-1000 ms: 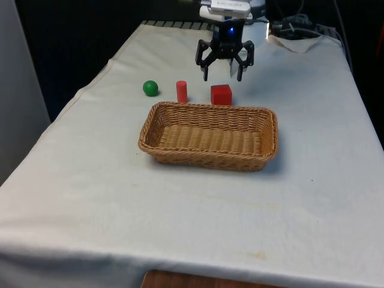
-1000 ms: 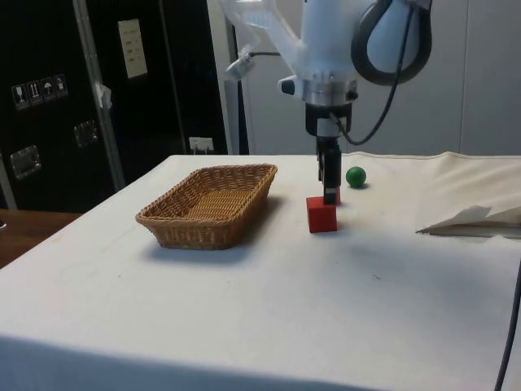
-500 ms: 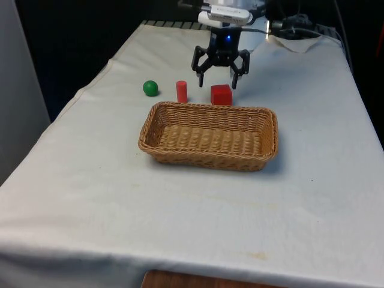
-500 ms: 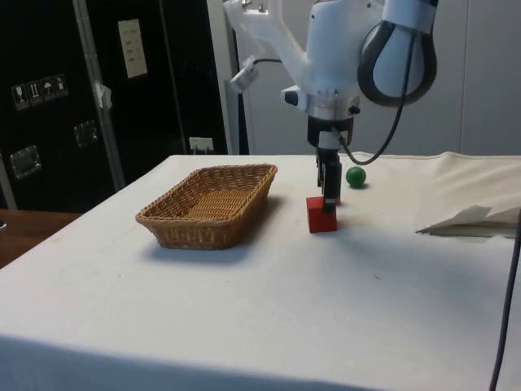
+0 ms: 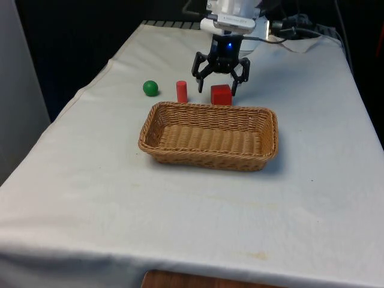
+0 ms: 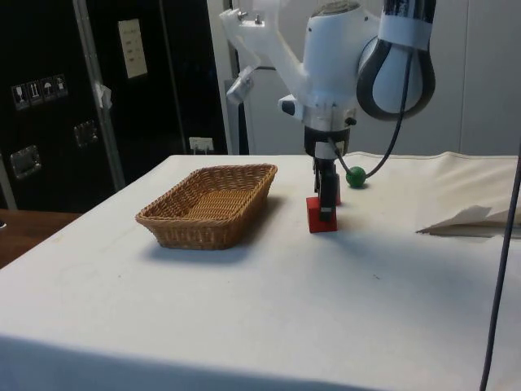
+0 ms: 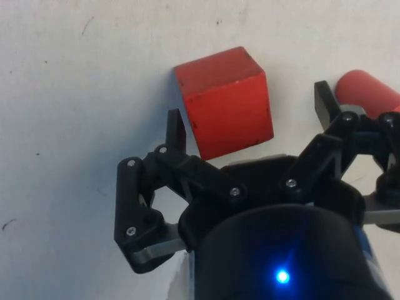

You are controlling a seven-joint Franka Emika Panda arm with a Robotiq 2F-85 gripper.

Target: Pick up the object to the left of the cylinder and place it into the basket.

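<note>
A: Where's your claw [image 5: 220, 81] rn?

B: Over the red cube [image 5: 221, 95], jaws spread wide and holding nothing. In the wrist view you've got one finger [image 7: 177, 130] on each side of the cube w/ bare surface [image 5: 192, 216] showing between finger and block, so no contact yet.

A: Sure that's the right obj? The green ball [image 5: 150, 88] sits on the front view's left of the red cylinder [image 5: 182, 91].

B: True, but taken from the robot's own side the cube is the one left of the cylinder, and I'd say that's the one you're after. The cube stands on the surface just beside the cylinder, near the basket's [image 5: 207, 107] far rim.

A: So which step?

B: The approach for the pick, I'd say. Nothing's lifted, the basket's got nothing in it.

A: Low enough to shut?

B: Hard to say. In the side view the tips look about level w/ the cube's top, maybe a bit lower, but the angle's poor.

A: Next?

B: Prob. drop a touch more, keep the cube centred, mind the far finger by the cylinder, then squeeze, lift, carry over the rim.
</note>
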